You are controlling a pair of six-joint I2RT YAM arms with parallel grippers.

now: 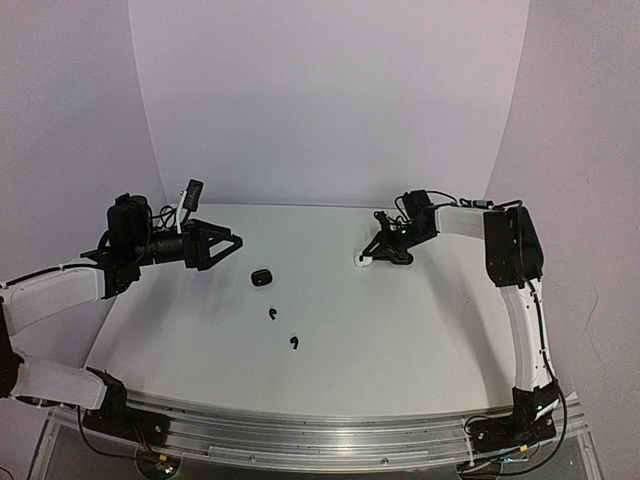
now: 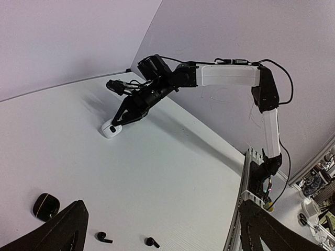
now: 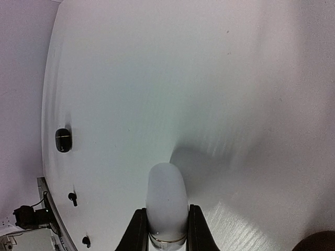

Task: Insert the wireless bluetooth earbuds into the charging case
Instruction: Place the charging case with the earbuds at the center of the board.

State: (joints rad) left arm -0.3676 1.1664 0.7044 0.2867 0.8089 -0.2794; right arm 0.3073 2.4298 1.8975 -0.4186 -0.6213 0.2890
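Two black earbuds (image 1: 272,314) (image 1: 294,343) lie loose on the white table, one nearer the front than the other; they also show as earbuds (image 2: 103,237) (image 2: 152,242) in the left wrist view. A black charging case (image 1: 262,276) rests behind them. My right gripper (image 1: 375,255) is shut on a white charging case (image 1: 362,262) at table level; in the right wrist view the white case (image 3: 166,193) stands out between both fingers (image 3: 137,230). My left gripper (image 1: 215,243) hangs open and empty above the table, left of the black case (image 2: 46,205).
The table's metal front rail (image 1: 330,440) runs along the near edge. A curved white backdrop (image 1: 330,100) closes off the back and sides. The right arm (image 2: 230,76) stretches across the far side of the left wrist view.
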